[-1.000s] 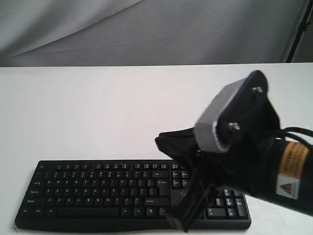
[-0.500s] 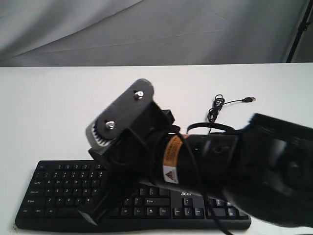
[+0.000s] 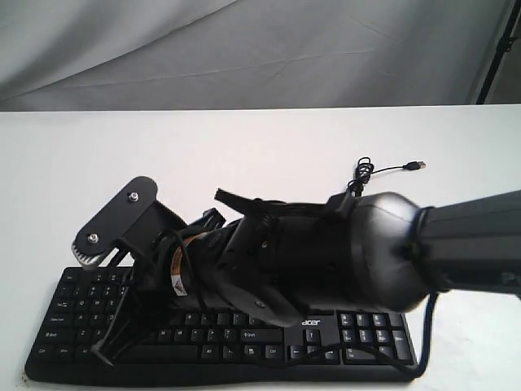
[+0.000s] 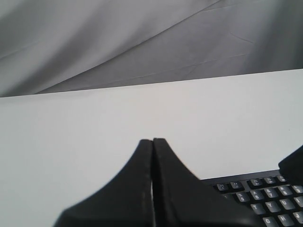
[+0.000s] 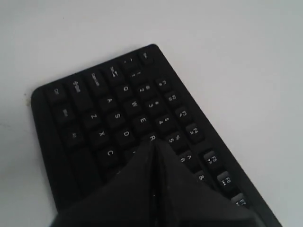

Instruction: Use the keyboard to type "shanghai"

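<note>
The black keyboard [image 3: 358, 330] lies along the near edge of the white table, and its letter keys [image 5: 94, 109] show white legends. My right arm reaches across it to its left end. My right gripper [image 3: 104, 352] points down over the left letter keys, shut and holding nothing. In the right wrist view its tip [image 5: 154, 144] sits at the R key, with D, C and X beside it; contact cannot be judged. My left gripper [image 4: 152, 141] is shut and empty above bare table, with a keyboard corner [image 4: 270, 198] beside it. The exterior view does not show the left gripper.
The keyboard's thin black USB cable [image 3: 366, 175] lies coiled on the table behind it, plug end pointing right. Grey cloth [image 3: 244, 49] hangs behind the table. The right arm's bulky body [image 3: 342, 252] covers the keyboard's middle. A black part [image 4: 293, 165] shows at the left wrist view's edge.
My right arm has swept left across the keyboard, from over the number pad end to the left letter keys. Its gripper stayed shut throughout.
</note>
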Available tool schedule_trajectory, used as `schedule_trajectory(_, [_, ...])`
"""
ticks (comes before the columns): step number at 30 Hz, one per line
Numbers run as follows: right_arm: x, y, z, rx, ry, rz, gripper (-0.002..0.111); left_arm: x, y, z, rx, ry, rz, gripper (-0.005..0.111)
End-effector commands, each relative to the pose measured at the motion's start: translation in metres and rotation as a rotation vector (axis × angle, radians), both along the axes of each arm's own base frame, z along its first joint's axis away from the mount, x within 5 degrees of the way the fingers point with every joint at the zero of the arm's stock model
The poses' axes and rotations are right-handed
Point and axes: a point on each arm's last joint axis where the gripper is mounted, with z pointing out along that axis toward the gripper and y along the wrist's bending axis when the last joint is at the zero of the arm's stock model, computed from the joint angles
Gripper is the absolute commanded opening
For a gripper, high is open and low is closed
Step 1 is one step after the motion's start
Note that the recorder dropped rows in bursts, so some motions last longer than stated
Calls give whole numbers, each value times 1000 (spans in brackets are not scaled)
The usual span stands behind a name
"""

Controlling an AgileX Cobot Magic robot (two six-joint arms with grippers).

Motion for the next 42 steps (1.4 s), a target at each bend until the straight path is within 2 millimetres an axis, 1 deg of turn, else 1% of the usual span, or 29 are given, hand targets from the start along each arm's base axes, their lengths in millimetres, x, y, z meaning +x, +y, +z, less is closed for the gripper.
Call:
schedule_trajectory(1, [1, 3, -15, -28, 16, 4, 0, 0, 0, -1, -3, -2, -3, 0])
schedule_trajectory(4, [2, 3, -22, -38, 29, -4, 0, 0, 0, -1, -3, -2, -3, 0])
schedule_trajectory(10, [4, 1, -22, -45, 38, -17, 0, 0, 0, -1, -3, -2, -3, 0])
schedule_trajectory(12, [5, 1, -26, -56, 48, -22, 0, 0, 0, -1, -3, -2, -3, 0])
schedule_trajectory(15, [6, 2, -41, -75, 61, -21, 0, 0, 0, -1, -3, -2, -3, 0])
schedule_trajectory(18, [7, 5, -45, -51, 42, -9, 0, 0, 0, -1, -3, -2, -3, 0])
schedule_trajectory(21, [4, 12, -43, -3, 4, 24, 0, 0, 0, -1, -3, -2, -3, 0])
schedule_trajectory(24, [5, 16, -39, 49, -24, 33, 0, 0, 0, -1, -3, -2, -3, 0])
schedule_trajectory(25, [7, 19, -35, 55, -28, 32, 0, 0, 0, -1, -3, -2, -3, 0])
schedule_trajectory(27, [9, 29, -27, 28, -28, 40, 0, 0, 0, -1, -3, -2, -3, 0])
schedule_trajectory(29, [8, 42, -24, -13, -30, 67, 0, 0, 0, -1, -3, -2, -3, 0])
schedule_trajectory(33, [6, 62, -31, -42, -40, 108, 0, 0, 0, -1, -3, -2, -3, 0])
schedule_trajectory(35, [7, 68, -35, -48, -38, 112, 0, 0, 0, -1, -3, -2, -3, 0])
schedule_trajectory(39, [8, 71, -47, -61, -30, 113, 0, 0, 0, -1, -3, -2, -3, 0])
schedule_trajectory(42, [8, 71, -49, -71, -30, 117, 0, 0, 0, -1, -3, -2, -3, 0])
